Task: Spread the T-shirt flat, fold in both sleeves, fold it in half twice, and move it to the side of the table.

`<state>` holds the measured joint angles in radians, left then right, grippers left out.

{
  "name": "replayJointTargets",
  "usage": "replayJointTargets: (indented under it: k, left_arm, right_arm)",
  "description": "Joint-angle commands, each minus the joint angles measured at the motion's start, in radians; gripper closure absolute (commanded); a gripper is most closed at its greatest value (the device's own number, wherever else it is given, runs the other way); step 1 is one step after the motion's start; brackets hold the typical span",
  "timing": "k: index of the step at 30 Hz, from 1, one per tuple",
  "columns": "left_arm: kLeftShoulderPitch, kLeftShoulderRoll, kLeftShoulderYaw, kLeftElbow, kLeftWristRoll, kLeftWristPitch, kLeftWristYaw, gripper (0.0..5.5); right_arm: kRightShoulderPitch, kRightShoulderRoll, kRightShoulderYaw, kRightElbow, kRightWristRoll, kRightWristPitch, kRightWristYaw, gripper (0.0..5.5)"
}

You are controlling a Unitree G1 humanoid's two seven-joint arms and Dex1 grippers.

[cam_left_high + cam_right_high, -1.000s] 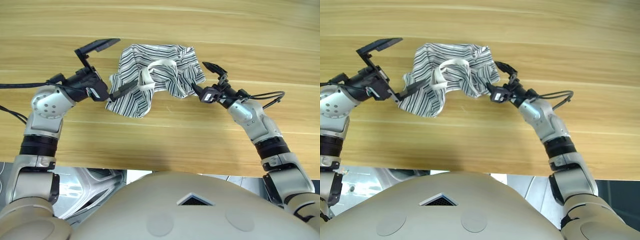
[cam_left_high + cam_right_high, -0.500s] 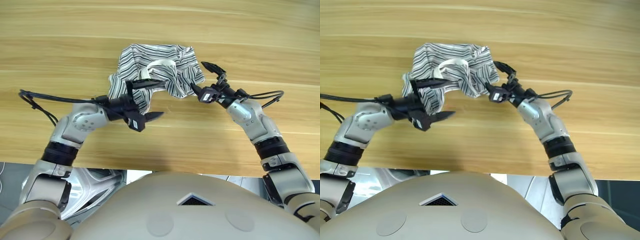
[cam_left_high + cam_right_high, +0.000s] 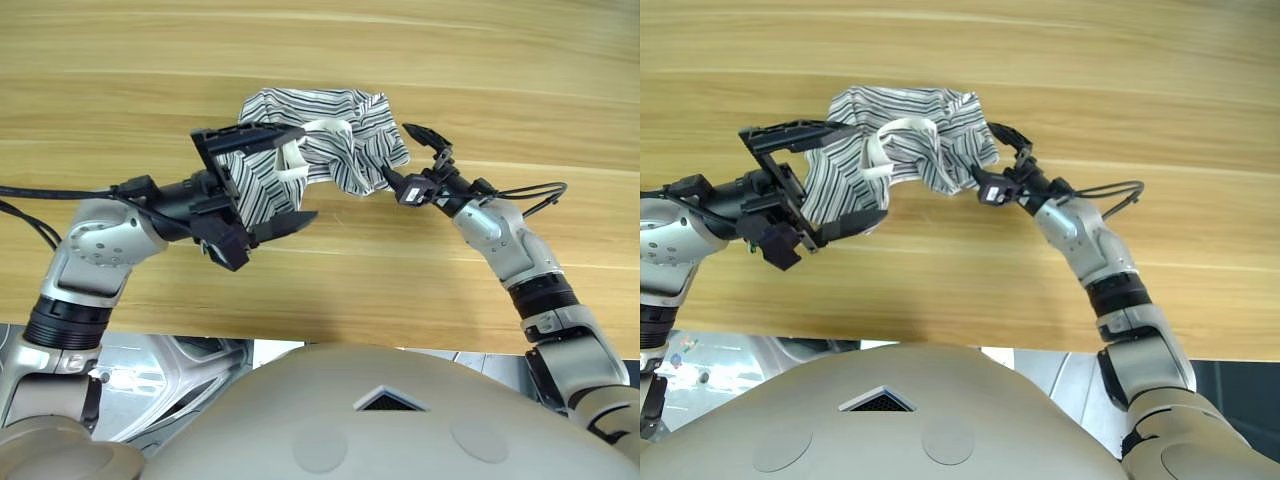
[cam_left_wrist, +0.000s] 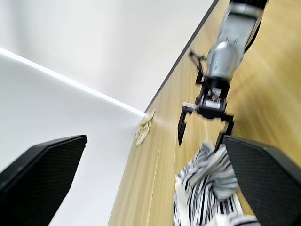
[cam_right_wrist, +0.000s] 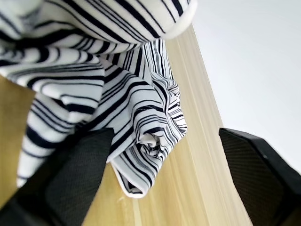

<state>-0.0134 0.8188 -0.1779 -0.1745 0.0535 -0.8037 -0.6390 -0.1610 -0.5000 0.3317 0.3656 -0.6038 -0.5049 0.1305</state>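
Observation:
The black-and-white striped T-shirt [image 3: 340,125] lies crumpled at the middle of the wooden table [image 3: 120,60], its white collar [image 3: 325,128] turned up. My left gripper [image 3: 309,171] hangs open, raised above the table in front of the shirt's left part, and hides some of it. My right gripper [image 3: 395,148] is open at the shirt's right edge. One of its fingers [image 5: 70,179] lies over the striped cloth [image 5: 94,94], the other finger [image 5: 258,174] stands clear of it. The left wrist view looks across the shirt [image 4: 207,188] toward my right gripper [image 4: 206,123].
Bare wood stretches all around the shirt, with wide room to the left, right and back. The table's front edge [image 3: 300,338] runs just below my arms. A black cable [image 3: 540,188] loops beside my right forearm. A small pale object [image 4: 143,127] lies near the table's far edge.
My left arm swung from the shirt's left edge down toward the front, then rose, and now holds its open gripper in front of the shirt. My right gripper stayed at the right edge.

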Motion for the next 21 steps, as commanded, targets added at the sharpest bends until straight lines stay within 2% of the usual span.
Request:
replayJointTargets:
  k: [1,11,21]
  left_arm:
    - [-0.058,-0.003,0.044,0.159,0.172,0.006,0.053,0.1]
    - [-0.097,-0.027,-0.025,0.367,0.394,-0.047,0.139,0.1]
    - [-0.105,-0.066,-0.181,0.38,0.462,-0.047,0.072,0.1]
  right_arm:
    - [0.0,-0.018,0.008,0.018,-0.01,0.008,0.003,1.36]
    - [0.004,-0.024,0.008,0.01,-0.014,0.009,0.006,1.36]
    - [0.009,-0.04,0.007,-0.022,-0.012,0.011,0.017,1.36]
